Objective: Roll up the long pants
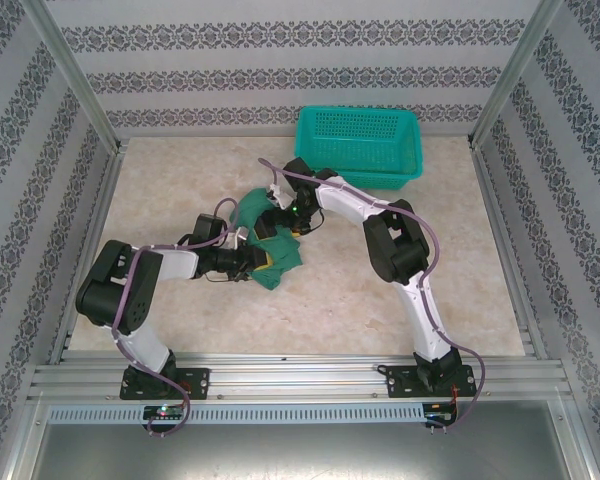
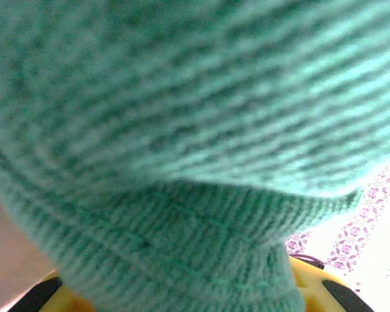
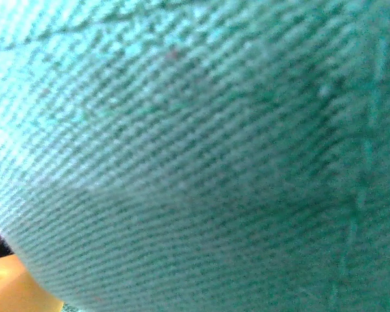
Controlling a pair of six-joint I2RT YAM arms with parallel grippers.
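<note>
The long pants [image 1: 276,256] are a dark green bundle bunched up on the table between the two arms. My left gripper [image 1: 252,258] reaches in from the left and is buried in the bundle's near side. In the left wrist view the green pants [image 2: 182,130] drape over the lens and narrow down between the yellow fingers [image 2: 310,283], which are shut on the cloth. My right gripper [image 1: 282,215] presses into the far side of the bundle with its jaws wide. Up close, the pants [image 3: 195,156] hide those jaws, with a bit of a yellow finger [image 3: 13,289] at the lower left.
A teal plastic mesh basket [image 1: 360,146] stands at the back of the table, right of centre, just behind the right arm's wrist. Metal frame rails [image 1: 300,375] border the table, and patterned walls enclose it.
</note>
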